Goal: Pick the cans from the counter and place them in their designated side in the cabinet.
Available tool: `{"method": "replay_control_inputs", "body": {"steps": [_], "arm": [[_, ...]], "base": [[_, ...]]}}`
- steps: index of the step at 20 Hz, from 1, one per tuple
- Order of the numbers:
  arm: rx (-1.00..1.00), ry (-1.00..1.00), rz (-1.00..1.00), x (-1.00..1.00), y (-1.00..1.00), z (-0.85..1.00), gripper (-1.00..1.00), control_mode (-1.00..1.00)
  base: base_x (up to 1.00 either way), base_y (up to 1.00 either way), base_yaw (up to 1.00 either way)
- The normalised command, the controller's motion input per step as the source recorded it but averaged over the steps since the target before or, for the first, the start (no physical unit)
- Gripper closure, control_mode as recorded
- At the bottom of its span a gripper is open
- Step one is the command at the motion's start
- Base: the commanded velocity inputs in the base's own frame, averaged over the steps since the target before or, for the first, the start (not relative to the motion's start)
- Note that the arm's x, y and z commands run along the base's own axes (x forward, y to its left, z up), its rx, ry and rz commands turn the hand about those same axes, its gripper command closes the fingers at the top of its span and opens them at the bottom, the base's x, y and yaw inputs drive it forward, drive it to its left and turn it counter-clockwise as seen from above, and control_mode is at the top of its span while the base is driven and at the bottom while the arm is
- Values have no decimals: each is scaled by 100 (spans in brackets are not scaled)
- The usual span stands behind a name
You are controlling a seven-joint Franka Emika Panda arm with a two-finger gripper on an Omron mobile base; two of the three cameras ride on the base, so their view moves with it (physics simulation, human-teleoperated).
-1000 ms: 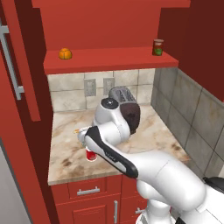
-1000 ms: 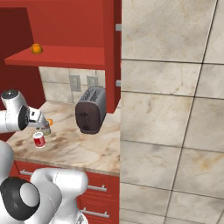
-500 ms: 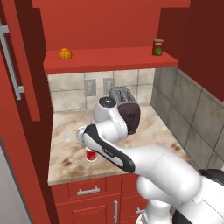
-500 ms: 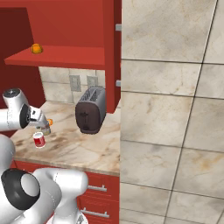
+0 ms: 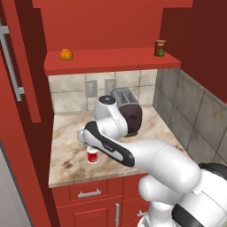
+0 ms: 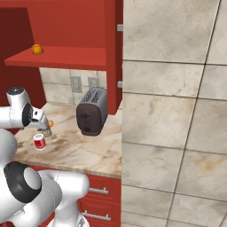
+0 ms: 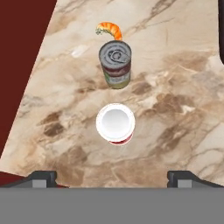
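Above counter's front-left corner, gripper (image 7: 112, 177) hangs with fingers spread wide, gripping nothing, red can (image 7: 115, 124) upright directly below. Silver-grey can (image 7: 115, 64) stands just beyond it, toward wall, apart from red one; orange shrimp (image 7: 109, 29) lies just behind. Counter (image 5: 155, 128) carries dark toaster (image 5: 127, 111) at back. Cabinet shelf (image 5: 111, 60) holds orange fruit (image 5: 66, 54) at left end, dark can (image 5: 160, 48) at right end.
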Motion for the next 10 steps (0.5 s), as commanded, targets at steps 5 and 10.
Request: {"method": "replay_control_inputs", "body": {"steps": [5,10], "arm": [[-2,3,0,3,8,-10,-100,-100],[-1,0,0,15,8,-13,-100,-100]], "base": [[0,0,0],[0,0,0]]}}
